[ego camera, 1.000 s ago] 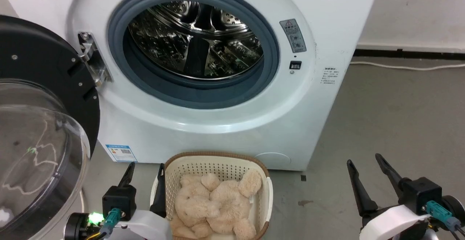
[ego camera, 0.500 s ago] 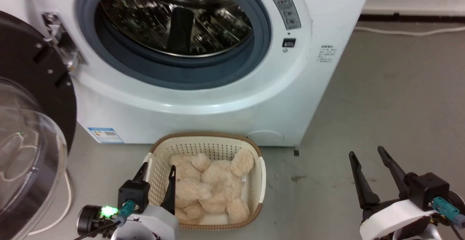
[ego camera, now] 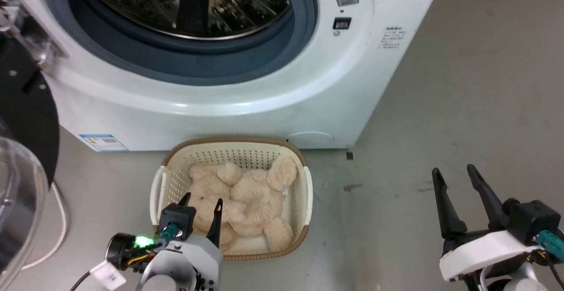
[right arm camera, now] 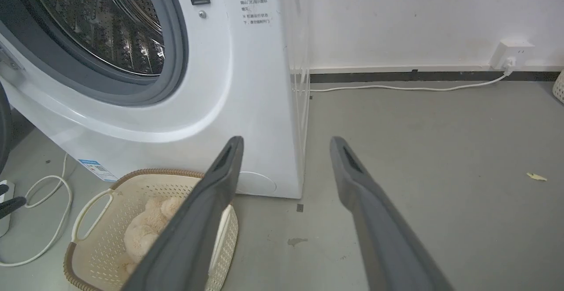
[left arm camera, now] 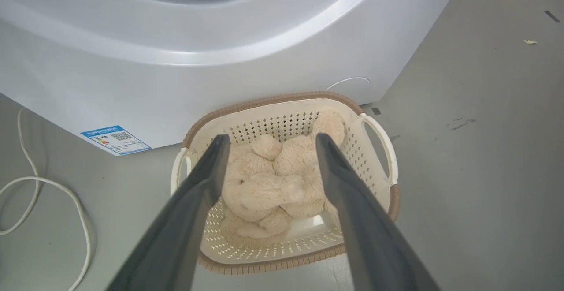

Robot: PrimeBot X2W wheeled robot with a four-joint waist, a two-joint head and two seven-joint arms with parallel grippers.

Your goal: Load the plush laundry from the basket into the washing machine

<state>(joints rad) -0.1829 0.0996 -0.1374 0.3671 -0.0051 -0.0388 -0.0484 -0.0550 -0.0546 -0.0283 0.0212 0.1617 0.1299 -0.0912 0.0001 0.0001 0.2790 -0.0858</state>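
Here, left claw (ego camera: pixel 202 200) and right claw (ego camera: pixel 454 170) gape above grey floor (ego camera: pixel 462 83) (white cable (right arm camera: pixel 396 89) along wall (right arm camera: pixel 396 17)).

Washing machine (ego camera: pixel 264 101): top cut off by head view's upper edge, with upper drum (ego camera: pixel 185 4).
Door (ego camera: pixel 26 119): cut by left edge.
Blue sticker (ego camera: pixel 103 142), side print (ego camera: pixel 392 37): too small to read.
Plush laundry (ego camera: pixel 251 198): near part hidden behind left gripper (ego camera: pixel 202 197).
Basket (right arm camera: pixel 88 203): one side hidden behind right gripper (right arm camera: pixel 286 141) finger, right wrist view.

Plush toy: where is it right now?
In the head view, low and left of centre, the plush toy lies inside the basket before the washing machine, the open left claw at its near side.
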